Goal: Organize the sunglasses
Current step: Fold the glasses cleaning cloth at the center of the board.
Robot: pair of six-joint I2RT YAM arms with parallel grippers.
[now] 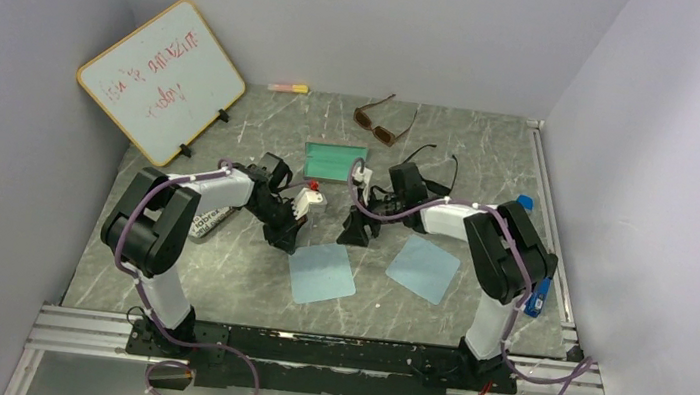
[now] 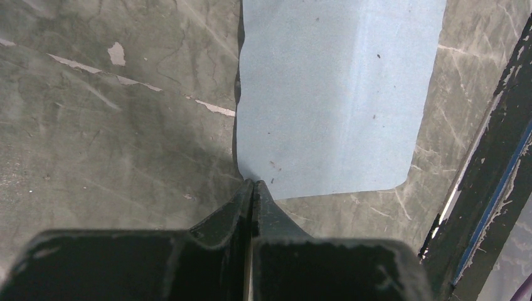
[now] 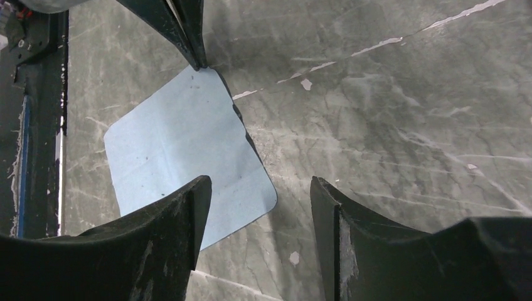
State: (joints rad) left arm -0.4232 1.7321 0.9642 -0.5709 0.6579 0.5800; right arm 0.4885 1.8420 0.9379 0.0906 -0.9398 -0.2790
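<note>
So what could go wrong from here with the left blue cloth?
The left gripper, jaws shut, seems to pinch only the very corner of the left blue cloth, so it may slip free when lifted. The right gripper, jaws open, hangs close to the left one over that cloth; the two could collide.
</note>
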